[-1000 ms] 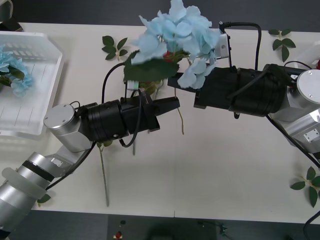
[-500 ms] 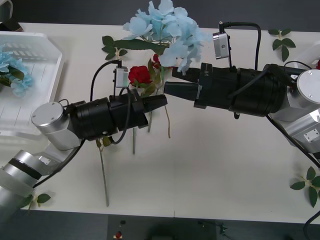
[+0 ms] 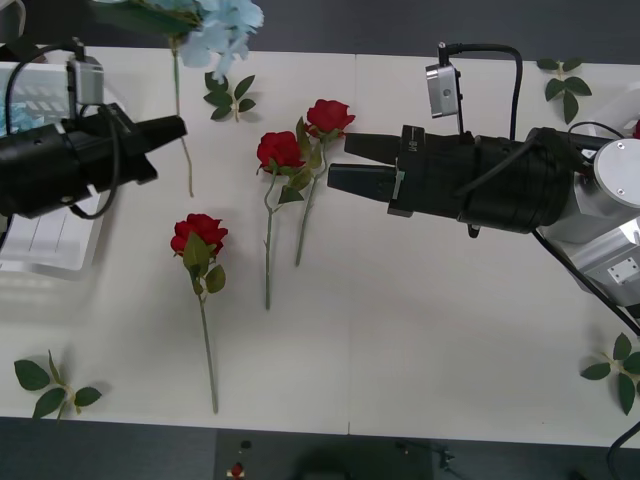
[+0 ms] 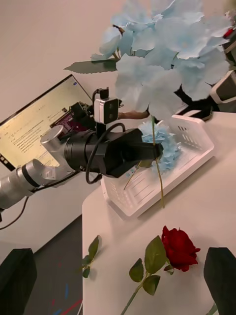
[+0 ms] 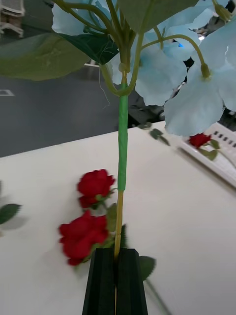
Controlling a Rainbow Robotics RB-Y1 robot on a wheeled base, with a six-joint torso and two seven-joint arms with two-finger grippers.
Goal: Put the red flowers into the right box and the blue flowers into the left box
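Note:
My left gripper (image 3: 176,127) is shut on the green stem of a blue flower (image 3: 215,22) and holds it upright in the air beside the left box (image 3: 40,240), a white slotted basket. The left wrist view has the shut fingers (image 5: 104,280) clamped on the stem under the pale bloom (image 5: 162,74). Another blue flower (image 4: 160,140) lies inside the basket (image 4: 194,142). Three red flowers (image 3: 200,232) (image 3: 279,150) (image 3: 328,115) lie on the table. My right gripper (image 3: 340,162) hangs open and holds nothing, just right of the roses. The right box (image 5: 219,160) holds a red rose (image 5: 199,140).
Loose green leaf sprigs lie on the table at the back (image 3: 228,95), the front left corner (image 3: 50,385), the back right (image 3: 565,80) and the right edge (image 3: 620,370). The bare white tabletop (image 3: 420,320) stretches in front of the right arm.
My left arm has swung left toward the basket, carrying the blue flower away from the right gripper. The three roses on the table are now uncovered. The right arm has stayed put.

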